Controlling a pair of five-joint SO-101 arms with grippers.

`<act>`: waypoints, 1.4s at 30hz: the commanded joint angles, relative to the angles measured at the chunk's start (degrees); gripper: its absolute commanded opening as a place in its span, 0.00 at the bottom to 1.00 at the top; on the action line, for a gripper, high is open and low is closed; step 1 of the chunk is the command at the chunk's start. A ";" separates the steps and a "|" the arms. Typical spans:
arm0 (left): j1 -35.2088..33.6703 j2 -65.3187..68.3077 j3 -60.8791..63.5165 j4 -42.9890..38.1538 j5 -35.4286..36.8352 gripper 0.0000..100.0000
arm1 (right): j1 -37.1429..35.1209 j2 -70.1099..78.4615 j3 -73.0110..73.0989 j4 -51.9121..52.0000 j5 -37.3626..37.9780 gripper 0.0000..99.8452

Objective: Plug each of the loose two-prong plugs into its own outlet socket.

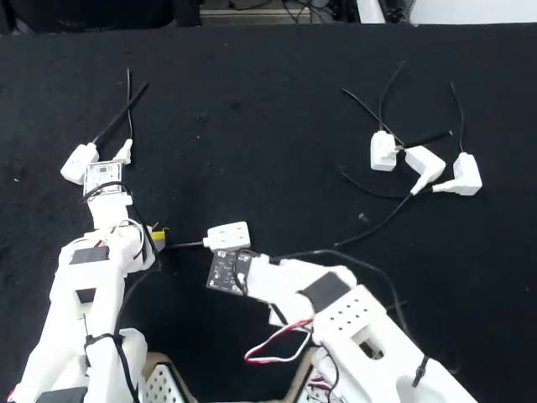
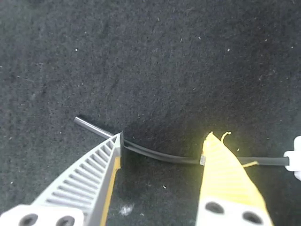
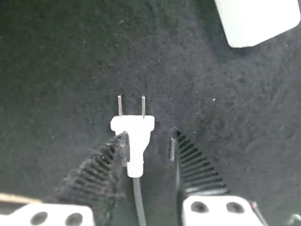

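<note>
Right hand (image 3: 148,135) sits open around the white plug (image 3: 132,134) lying on the bench (image 3: 56,56), so it should squeeze gently and keep the prongs (image 3: 143,106) straight toward the socket (image 3: 256,21), and the open left hand (image 2: 164,136) should pinch the cord (image 2: 155,156).

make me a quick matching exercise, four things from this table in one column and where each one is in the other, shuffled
1 left gripper
2 right gripper
3 outlet socket
4 three white cabled pieces

a far right part of the black mat
b astride a black cable
c just ahead of the right gripper, near the mat's middle
d open around a white two-prong plug

Pairs: 1-b, 2-d, 3-c, 4-a
</note>
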 commanded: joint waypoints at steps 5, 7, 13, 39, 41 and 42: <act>0.57 -0.18 -0.22 -0.35 0.09 0.27 | -1.32 0.48 0.92 -1.32 -0.18 0.13; 0.57 -0.18 -0.22 -0.35 0.09 0.27 | -1.85 0.48 0.48 0.88 -0.09 0.13; 0.57 -0.18 -0.22 -0.35 0.09 0.27 | -5.19 0.48 0.57 1.32 -0.09 0.13; 0.57 -0.18 -0.22 -0.35 0.09 0.27 | 7.03 11.21 -9.27 -5.10 -0.62 0.01; 0.57 -0.18 -0.22 -0.35 0.09 0.27 | 7.74 11.21 -6.11 -8.70 -0.62 0.01; 0.57 -0.18 -0.22 -0.35 0.09 0.27 | 7.74 11.21 -4.88 -9.85 -1.05 0.01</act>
